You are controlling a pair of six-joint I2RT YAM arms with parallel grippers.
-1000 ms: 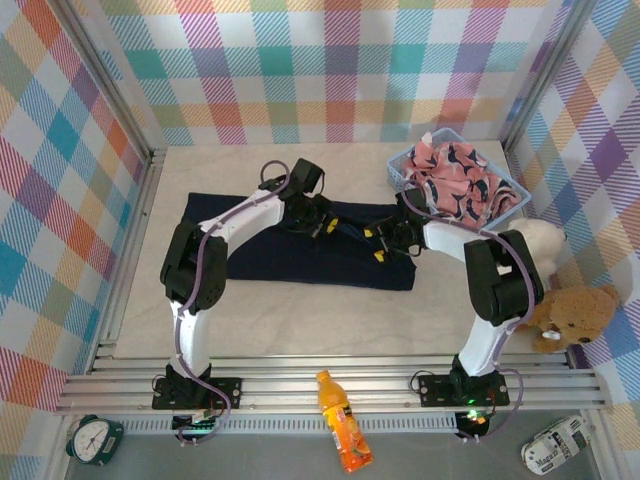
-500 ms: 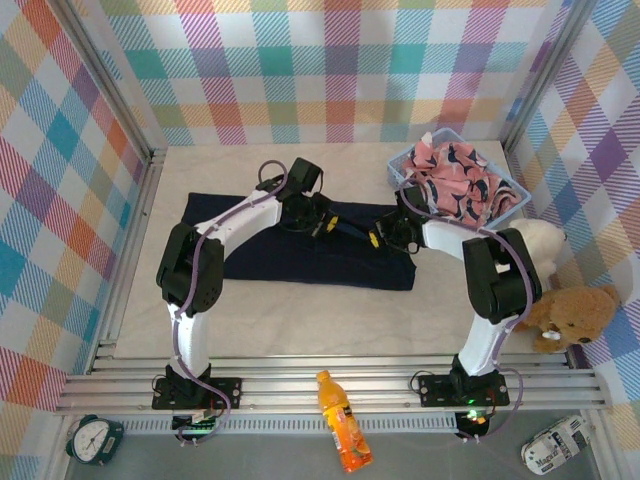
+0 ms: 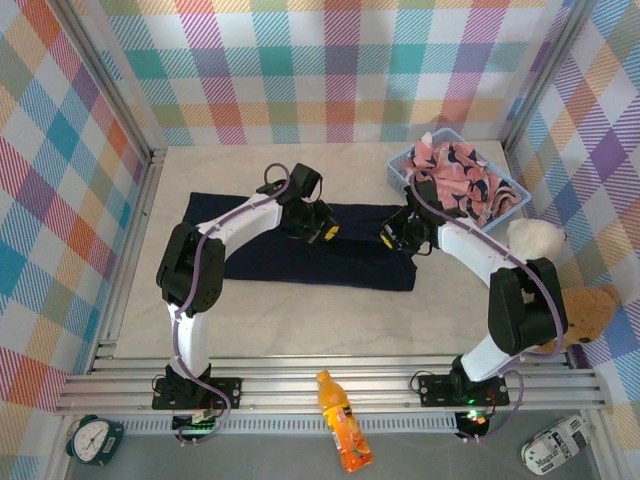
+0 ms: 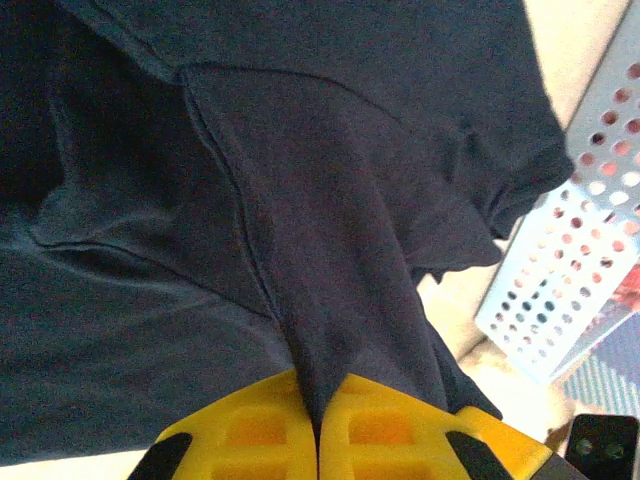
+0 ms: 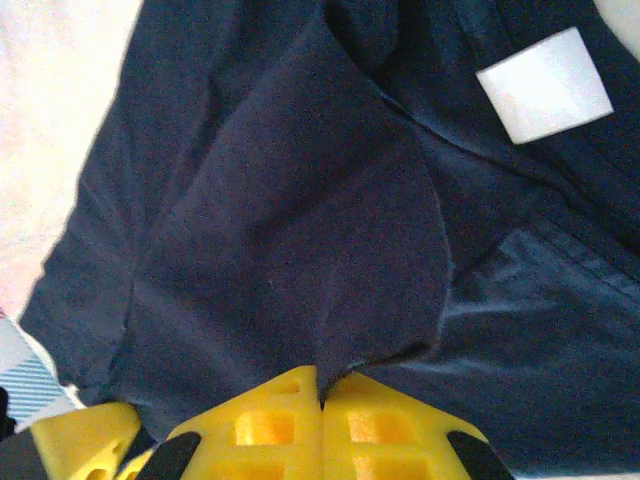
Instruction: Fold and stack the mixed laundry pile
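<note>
The dark navy trousers point(image 3: 260, 250) lie spread across the middle of the table. My left gripper point(image 3: 325, 232) is shut on a raised fold of them near their upper right part; in the left wrist view the cloth point(image 4: 300, 200) runs up out of the closed yellow jaws point(image 4: 318, 400). My right gripper point(image 3: 388, 237) is shut on the trousers close to their right edge; the right wrist view has navy fabric point(image 5: 300, 220) pinched between its jaws point(image 5: 322, 385) and a white label point(image 5: 545, 85) on the cloth. The pink printed garment point(image 3: 455, 180) lies heaped in the basket.
A light blue perforated basket point(image 3: 517, 196) stands at the back right, its wall point(image 4: 570, 250) close to the trousers' end. A white teddy bear point(image 3: 535, 240) and a brown one point(image 3: 585, 310) sit by the right wall. An orange bottle point(image 3: 340, 435) lies beyond the front rail.
My right gripper has closed on the trousers near their right edge, and the right arm's elbow has swung out to the right. The left gripper stays shut on its fold, hardly moved.
</note>
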